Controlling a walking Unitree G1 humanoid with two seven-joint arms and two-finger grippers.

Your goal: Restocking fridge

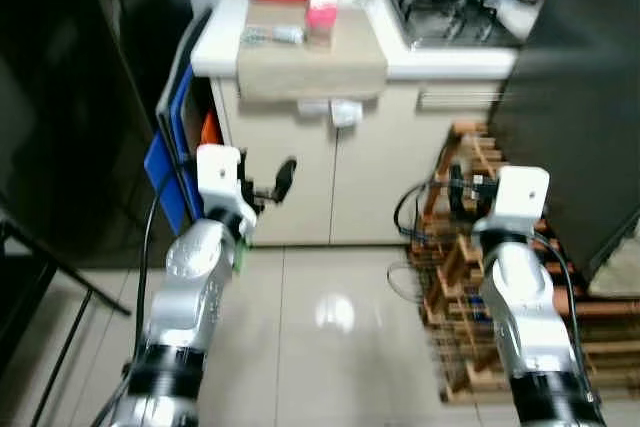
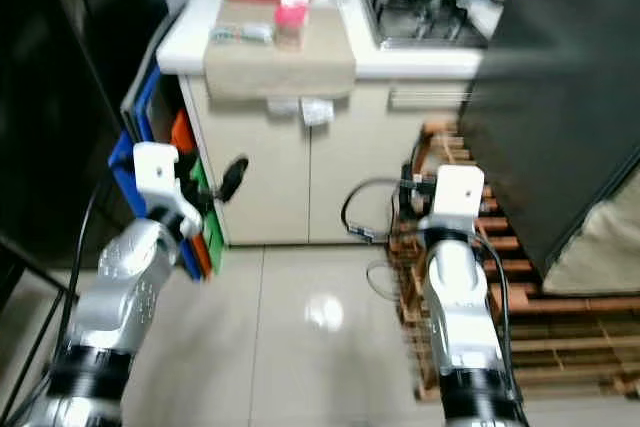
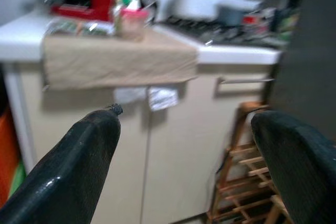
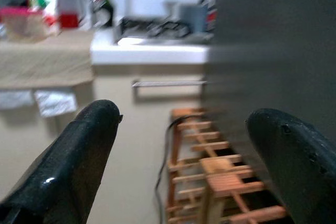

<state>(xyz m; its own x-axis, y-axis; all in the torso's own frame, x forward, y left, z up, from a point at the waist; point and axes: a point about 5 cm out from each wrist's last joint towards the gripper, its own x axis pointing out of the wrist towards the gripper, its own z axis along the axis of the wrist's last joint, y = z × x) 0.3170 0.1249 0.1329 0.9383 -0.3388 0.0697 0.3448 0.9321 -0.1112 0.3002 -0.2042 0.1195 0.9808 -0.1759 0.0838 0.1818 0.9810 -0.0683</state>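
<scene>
I've got both arms raised facing the counter (image 1: pixel 300 67), left pincer (image 3: pixel 184 145) and right pincer (image 4: pixel 181 145) both spread wide, gripping nothing.

A glossy pale tiled floor (image 1: pixel 330 317) reflected ceiling light. Cream cabinet doors (image 1: pixel 330 177) stood beneath a white countertop (image 1: pixel 450 62) draped with a beige cloth (image 1: pixel 310 62). A slatted wooden rack (image 1: pixel 470 277) sat beside them.

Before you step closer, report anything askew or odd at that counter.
The beige cloth hangs over the counter edge, covering the cupboard top, with white scraps dangling beneath. A loose black cable trails by the wooden rack. Nothing looks spilled. Both grippers, left and right, are open and empty.
</scene>
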